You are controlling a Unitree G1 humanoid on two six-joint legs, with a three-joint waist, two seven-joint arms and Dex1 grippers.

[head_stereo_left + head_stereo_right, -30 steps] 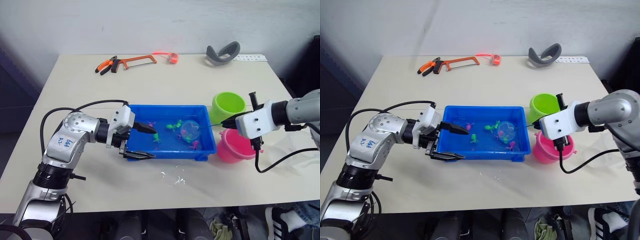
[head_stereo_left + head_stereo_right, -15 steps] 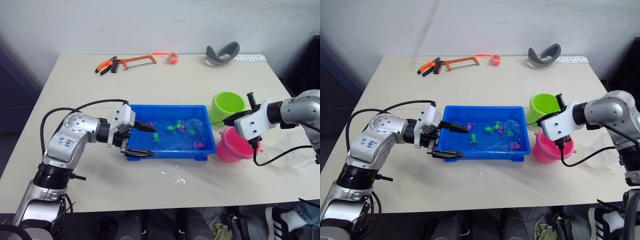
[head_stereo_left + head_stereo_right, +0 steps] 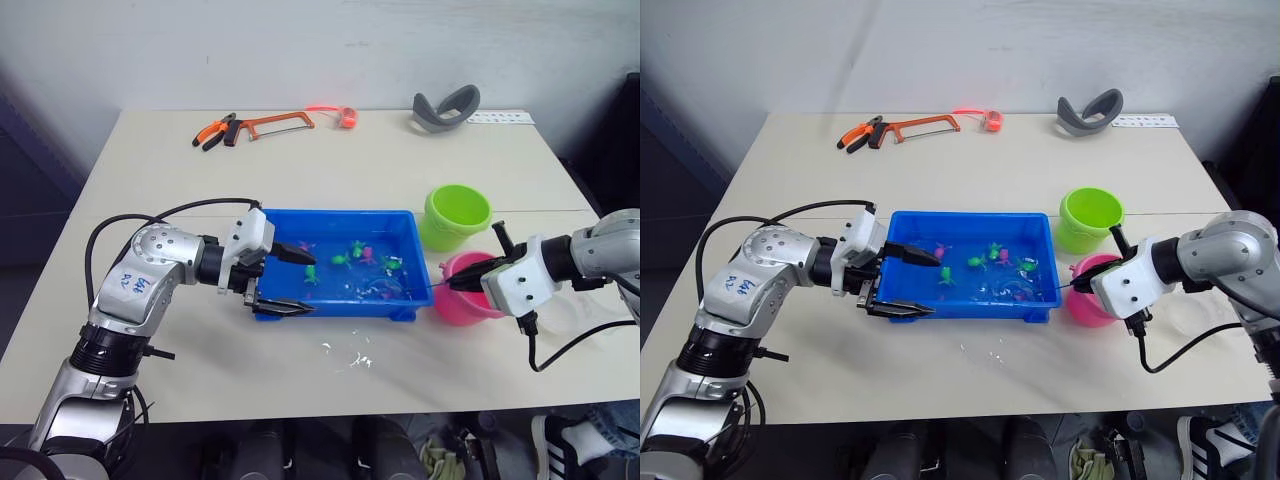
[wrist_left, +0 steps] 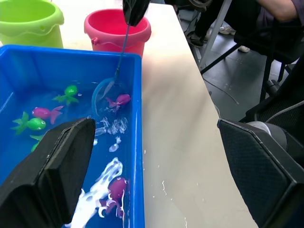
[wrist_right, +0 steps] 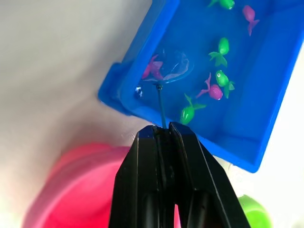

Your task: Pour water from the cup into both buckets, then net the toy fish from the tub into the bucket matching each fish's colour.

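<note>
The blue tub (image 3: 330, 214) holds water and several green and pink toy fish (image 3: 346, 258). My left gripper (image 3: 308, 283) stands open astride the tub's near wall, one finger inside and one outside. My right gripper (image 3: 455, 284) hangs over the pink bucket (image 3: 452, 308), shut on the thin handle of the net (image 5: 170, 66). The net's hoop (image 4: 101, 93) sits in the water at the tub's near right corner, with a pink fish (image 4: 119, 100) touching it. Behind the pink bucket stands the green bucket (image 3: 457, 214). A faint clear shape (image 3: 1188, 312) right of the pink bucket looks like the cup.
An orange hacksaw (image 3: 277, 123) and pliers (image 3: 212, 132) lie at the table's back left, a grey curved band (image 3: 445, 106) at the back right. Spilled water (image 3: 350, 355) glistens in front of the tub. Black cables trail from both arms. Past the table's edge are chair legs (image 4: 213, 33).
My right gripper has dropped and drawn back toward the pink bucket, dragging the net from the tub's middle right to its near right corner. The fish have drifted. My left gripper has stayed put.
</note>
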